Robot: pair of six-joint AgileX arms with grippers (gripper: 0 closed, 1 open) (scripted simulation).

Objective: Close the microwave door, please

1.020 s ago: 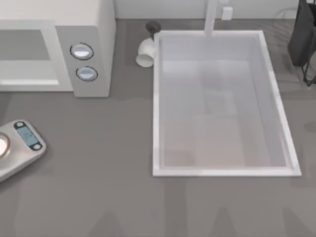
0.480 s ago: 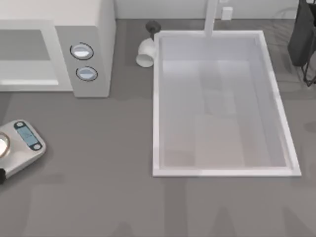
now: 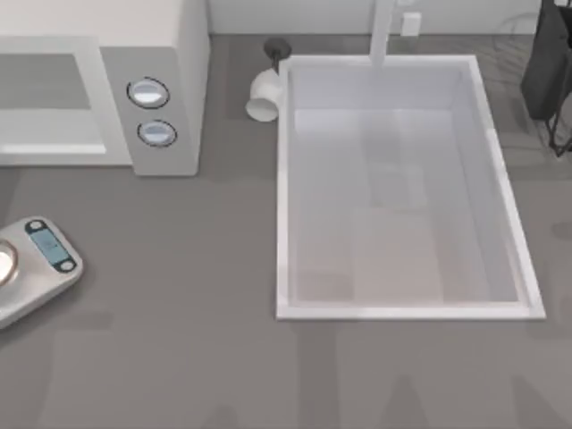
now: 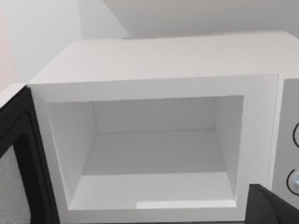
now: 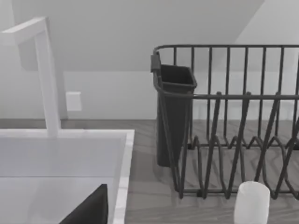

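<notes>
Your left gripper (image 4: 275, 207) appears as a dark finger tip at the edge of the left wrist view, just in front of the microwave (image 3: 134, 80), and you cannot tell from this sliver how far its fingers are spread; it seems to hold and touch nothing. The microwave sits at the far left of the table in the top view, its two round knobs (image 3: 148, 93) facing the camera and its cavity (image 4: 154, 154) standing open and bare. The microwave door (image 4: 16, 163) is swung wide out to the hinge side, seen as a dark-framed panel with a grey speckled window beside the cavity. The main risk, as a judgement, is that the left arm pushes the door near its hinge, where it has little leverage, or slides off the panel edge, leaving the door ajar. A sweep that is too low could also knock the silver scale (image 3: 36, 268) near the table's left edge. Your right gripper (image 5: 88, 207) is parked back in front of the white basin (image 3: 286, 223), facing a dark dish rack (image 5: 224, 130); its opening cannot be judged either.
</notes>
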